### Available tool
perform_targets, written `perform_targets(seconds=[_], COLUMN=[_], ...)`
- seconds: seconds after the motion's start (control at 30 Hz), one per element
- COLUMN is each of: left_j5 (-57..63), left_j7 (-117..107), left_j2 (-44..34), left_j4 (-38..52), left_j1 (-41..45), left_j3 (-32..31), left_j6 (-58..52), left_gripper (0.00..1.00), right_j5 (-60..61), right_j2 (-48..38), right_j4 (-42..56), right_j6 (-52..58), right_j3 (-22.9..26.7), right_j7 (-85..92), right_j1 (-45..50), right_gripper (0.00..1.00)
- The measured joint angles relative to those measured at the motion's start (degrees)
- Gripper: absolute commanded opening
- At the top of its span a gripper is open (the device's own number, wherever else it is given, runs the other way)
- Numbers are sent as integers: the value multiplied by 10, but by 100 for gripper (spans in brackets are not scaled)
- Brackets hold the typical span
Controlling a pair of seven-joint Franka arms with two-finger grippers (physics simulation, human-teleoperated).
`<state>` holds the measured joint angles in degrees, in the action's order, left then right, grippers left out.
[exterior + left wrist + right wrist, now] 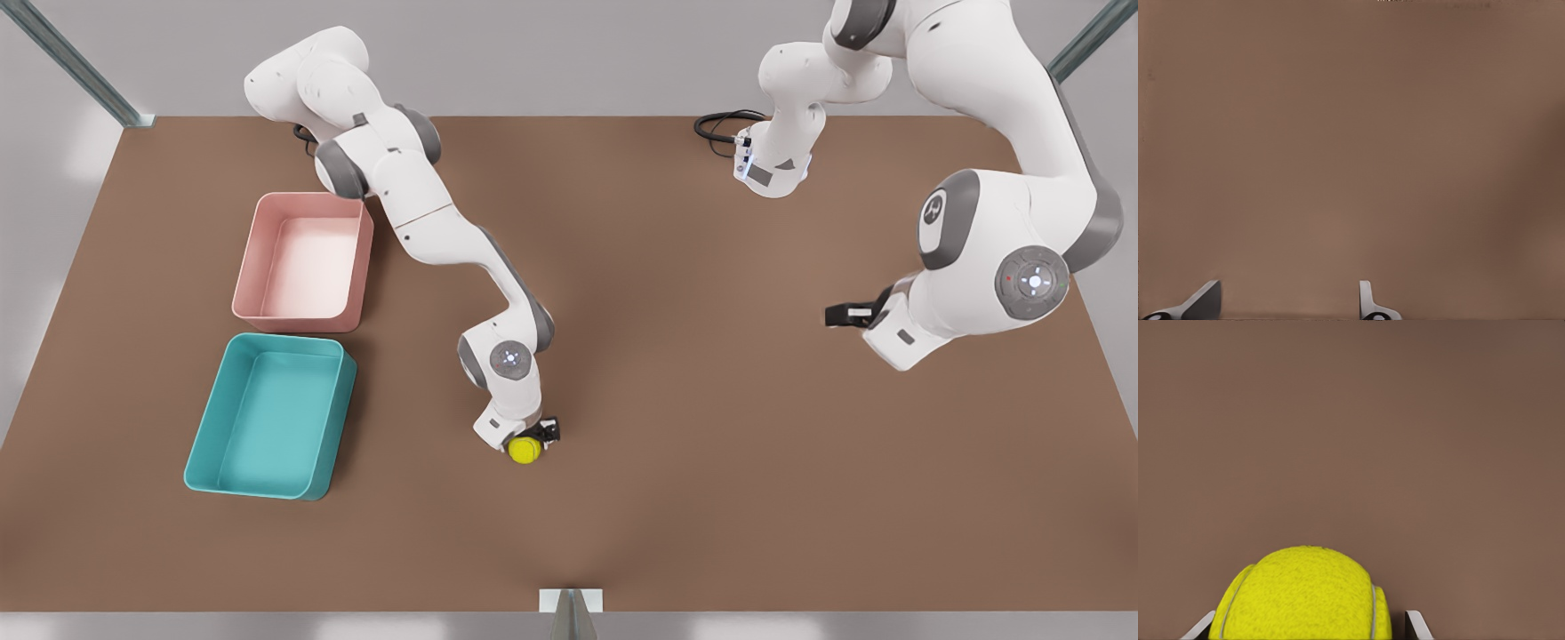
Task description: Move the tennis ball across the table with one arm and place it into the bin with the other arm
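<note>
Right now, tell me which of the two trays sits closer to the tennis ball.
The teal bin, nearer the front view's bottom edge; the pink tray lies behind it, farther from the tennis ball.

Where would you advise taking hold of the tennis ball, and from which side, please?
Grip the tennis ball across its widest middle, coming straight down from above. It is round and sits on the open table, so any pair of opposite sides works. The right hand already straddles it this way, one finger either side.
</note>
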<state>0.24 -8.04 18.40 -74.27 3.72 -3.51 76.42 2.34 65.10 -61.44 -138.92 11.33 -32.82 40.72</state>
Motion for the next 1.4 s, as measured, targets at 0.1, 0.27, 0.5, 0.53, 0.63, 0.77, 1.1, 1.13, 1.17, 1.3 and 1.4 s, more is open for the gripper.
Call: perform_targets(seconds=[0.1,0.27,0.5,0.53,0.63,0.77,1.1,1.13,1.17,1.3,1.4], left_j5=[4,6,1,1,0,-2,-5,-5,-6,-5,-5], left_j7=[-9,-20,-31,-33,-36,-40,-46,-47,-47,-49,-50], left_j2=[0,-1,0,0,-1,-2,-1,-1,-1,0,0], left_j4=[1,1,1,1,1,2,4,5,4,4,4], left_j1=[1,1,2,2,4,5,9,9,8,7,8], left_j3=[-1,-2,-3,-3,-6,-9,-9,-9,-9,-8,-8], left_j6=[0,1,1,1,0,0,1,1,1,1,1], left_gripper=[100,100,100,100,100,100,100,100,100,100,100], right_j5=[0,0,5,5,7,7,10,11,13,30,45], right_j2=[6,13,11,10,-4,-55,-329,-326,-320,-304,-300], right_j4=[4,10,10,10,7,-13,-300,-301,-302,-306,-276], right_j6=[-12,-27,-37,-38,-37,-21,91,97,103,119,131], right_j3=[1,2,1,1,0,4,11,12,12,11,5], right_j7=[-11,-24,-33,-33,-34,-26,183,211,238,329,384], right_j1=[0,-1,-2,-2,-1,-8,-283,-302,-315,-333,-325], right_gripper=[100,100,58,58,58,59,59,59,59,100,100])
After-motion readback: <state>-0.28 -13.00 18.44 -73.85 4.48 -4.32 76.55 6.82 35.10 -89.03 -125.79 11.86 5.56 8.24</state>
